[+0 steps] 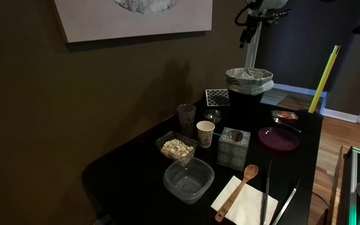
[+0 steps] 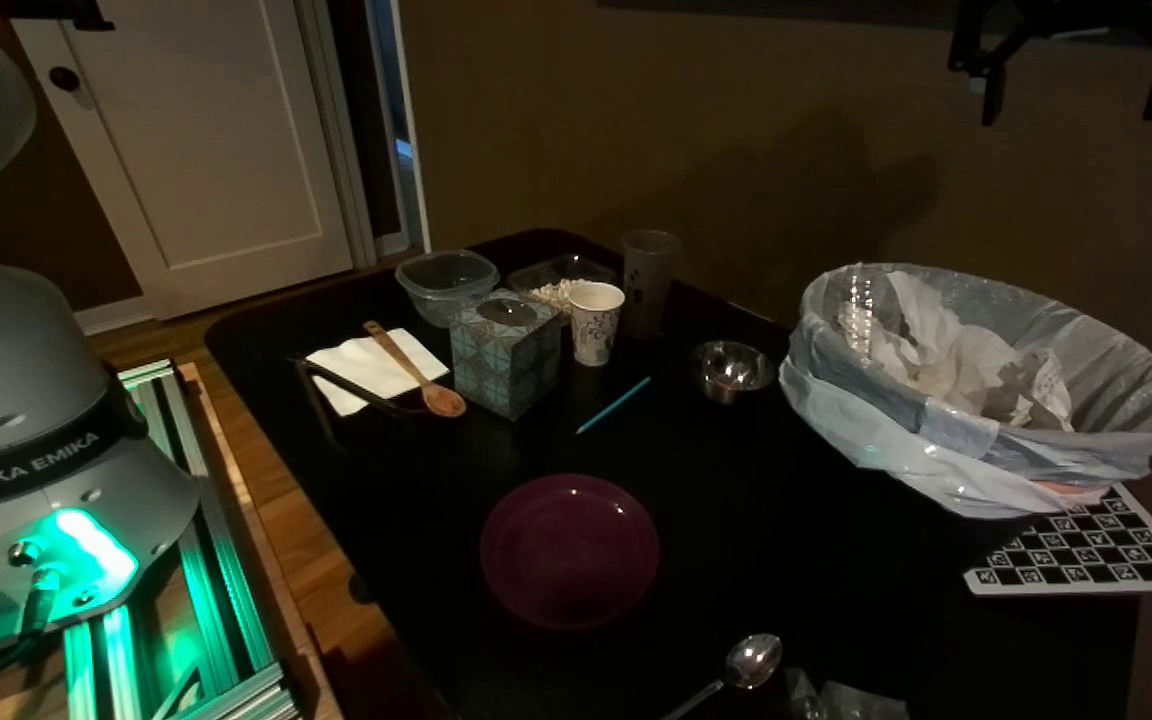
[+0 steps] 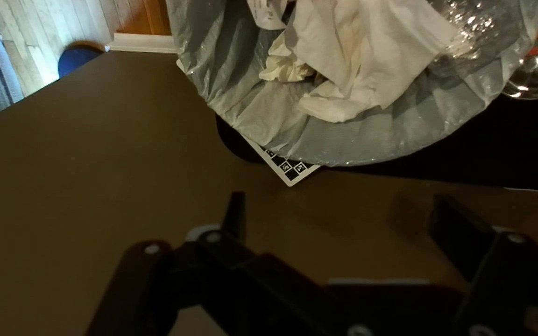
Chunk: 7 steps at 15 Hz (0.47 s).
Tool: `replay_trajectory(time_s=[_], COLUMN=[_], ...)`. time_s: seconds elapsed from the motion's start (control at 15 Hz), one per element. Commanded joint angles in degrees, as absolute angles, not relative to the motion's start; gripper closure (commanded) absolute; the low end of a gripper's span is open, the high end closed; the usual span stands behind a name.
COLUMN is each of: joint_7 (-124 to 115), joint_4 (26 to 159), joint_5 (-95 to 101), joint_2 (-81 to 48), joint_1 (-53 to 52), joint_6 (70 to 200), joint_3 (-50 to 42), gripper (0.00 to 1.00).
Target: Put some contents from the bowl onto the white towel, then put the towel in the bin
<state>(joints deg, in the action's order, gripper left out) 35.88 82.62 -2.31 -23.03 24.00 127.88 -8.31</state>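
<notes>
In an exterior view, the gripper [image 2: 1072, 117] hangs at upper right, its jaws wide apart. The bin [image 2: 916, 440] is at right, the bowl [image 2: 561, 268] at upper centre.

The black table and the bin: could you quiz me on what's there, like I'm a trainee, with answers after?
1. What does the wooden spoon lie across?
2. True or false: the gripper is open and holds nothing.
3. Which holds crumpled white material?
A) maroon plate
B) bin
C) large clear tub

Key:
1. A pale sheet
2. True
3. B
</notes>
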Motion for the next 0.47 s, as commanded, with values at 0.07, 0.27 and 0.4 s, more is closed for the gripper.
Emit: replay_trajectory(time_s=[0.07,0.27,0.4], joint_7=[32.3,33.4,33.1], joint_4=[92.1,88.5,89.8], joint_5=[-3.2,-2.8,-2.8], joint_2=[-14.0,-16.5,-15.4], joint_1=[23.5,23.3,23.2], joint_6=[124.5,125.2,125.1], joint_3=[-9.3,-9.7,-9.9], gripper=[0.0,0.0,0.0])
